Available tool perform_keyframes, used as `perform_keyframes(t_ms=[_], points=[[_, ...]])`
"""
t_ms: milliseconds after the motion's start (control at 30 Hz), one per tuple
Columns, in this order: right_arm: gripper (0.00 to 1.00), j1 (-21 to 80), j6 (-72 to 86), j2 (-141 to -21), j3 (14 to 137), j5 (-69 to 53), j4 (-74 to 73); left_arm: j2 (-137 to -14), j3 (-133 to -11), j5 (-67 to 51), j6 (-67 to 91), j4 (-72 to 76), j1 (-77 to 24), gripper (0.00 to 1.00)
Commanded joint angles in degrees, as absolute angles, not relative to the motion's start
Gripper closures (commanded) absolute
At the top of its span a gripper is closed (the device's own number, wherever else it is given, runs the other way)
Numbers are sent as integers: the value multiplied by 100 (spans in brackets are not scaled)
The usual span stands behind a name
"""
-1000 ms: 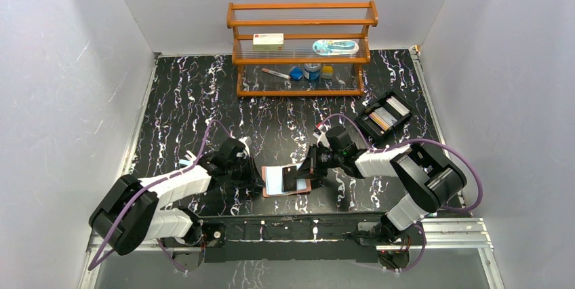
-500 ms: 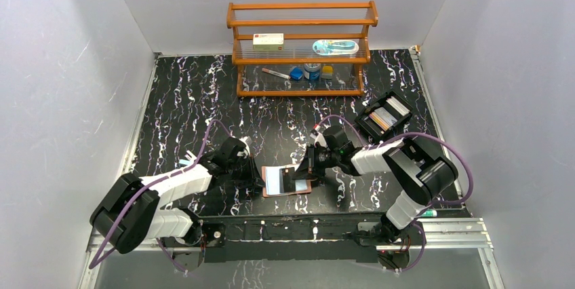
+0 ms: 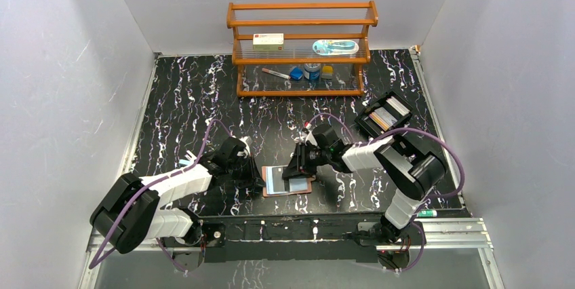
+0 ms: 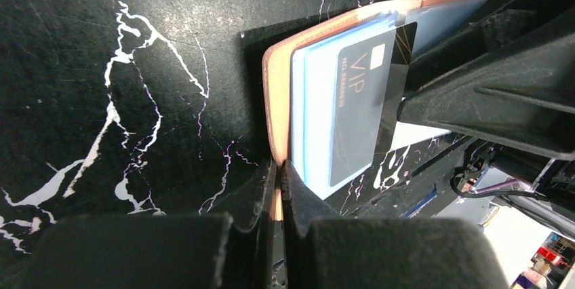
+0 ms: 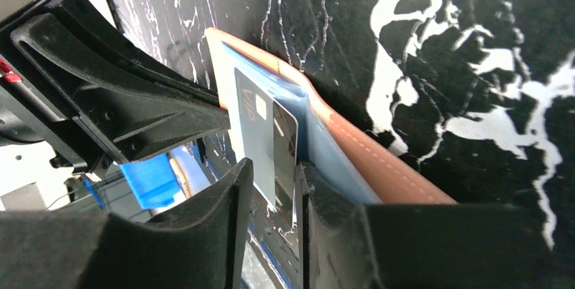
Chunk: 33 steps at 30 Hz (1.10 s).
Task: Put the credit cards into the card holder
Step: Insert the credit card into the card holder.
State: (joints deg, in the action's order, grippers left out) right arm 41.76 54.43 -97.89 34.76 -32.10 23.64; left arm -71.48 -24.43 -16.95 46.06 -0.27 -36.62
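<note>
The card holder [image 3: 287,181] lies open near the table's front edge, tan leather [image 4: 274,92] with bluish clear sleeves [image 5: 313,141]. My left gripper [image 4: 279,175] is shut on its tan cover edge, pinning the left side [image 3: 257,181]. A dark credit card marked VIP [image 4: 363,109] sits partly inside a sleeve, its free end sticking out. My right gripper [image 5: 276,197] stands open around that free end [image 5: 266,145], with a gap on the left finger's side, at the wallet's right part [image 3: 303,167]. More credit cards [image 3: 388,115] stand in the black tray.
The black compartment tray [image 3: 370,123] sits at the right, behind my right arm. A wooden rack [image 3: 302,91] at the back holds a white box with a red label [image 3: 268,40] and small items. Grey walls close in on both sides.
My right gripper's jaws have parted and let go of the card, which now rests in the sleeve. The right wrist has shifted a little to the left. The left arm has not moved.
</note>
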Motion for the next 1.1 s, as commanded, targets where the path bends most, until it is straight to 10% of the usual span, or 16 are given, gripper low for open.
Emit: perform_keyframes(t_ms=[0, 500, 1067], points=[[59, 4379, 5127, -9422, 3931, -2338, 1497, -7057, -2530, -1749, 4590, -17, -3691, 100], [53, 4635, 4904, -9255, 4362, -1633, 477, -7008, -2476, -1872, 4614, 132, -3689, 100], [81, 4843, 5245, -9393, 4229, -1820, 1155, -6924, -2569, -1902, 4550, 27, -3692, 100]])
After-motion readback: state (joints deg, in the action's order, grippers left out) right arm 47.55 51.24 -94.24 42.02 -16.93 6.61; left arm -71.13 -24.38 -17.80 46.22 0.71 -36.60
